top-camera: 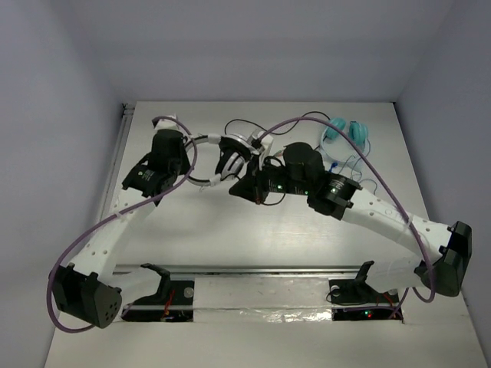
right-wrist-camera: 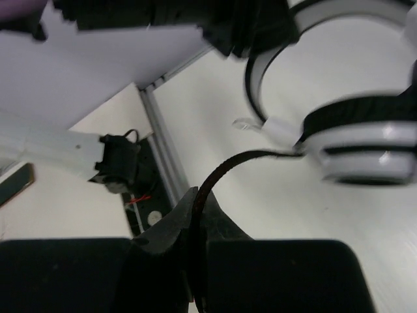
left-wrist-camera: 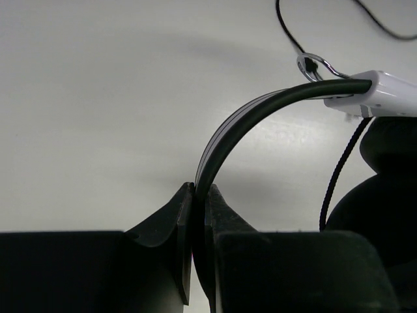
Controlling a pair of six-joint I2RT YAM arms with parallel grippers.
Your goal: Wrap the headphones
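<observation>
- My left pincer (left-wrist-camera: 199, 195) is pressed shut on the headphones' (top-camera: 234, 153) headband (left-wrist-camera: 247, 117). The thin black band, with a pale stripe along it, rises straight out from between the two fingers, with no gap showing either side.
- From that grip the headband arcs up and to the right into a white slider piece (left-wrist-camera: 384, 91), with a small wire loop just above it. A black ear pad (left-wrist-camera: 384, 189) sits below the slider at the right edge.
- My right pincer (right-wrist-camera: 195, 199) is also closed, this one on the thin black cable (right-wrist-camera: 228, 163). The cord curves up out of the jaws and runs to the lower edge of a white-shelled cup (right-wrist-camera: 365, 143).
- From the top view the headphones hang toward the far middle of the worktop (top-camera: 253, 230), between my two wrists, left arm on one side and right arm on the other.
- The cups hang well clear of the worktop.
- More loose black cable loops over the worktop beyond the headphones.
- A teal pair of headphones (top-camera: 349, 132) sits near the far right corner, apart from the pair I have hold of.
</observation>
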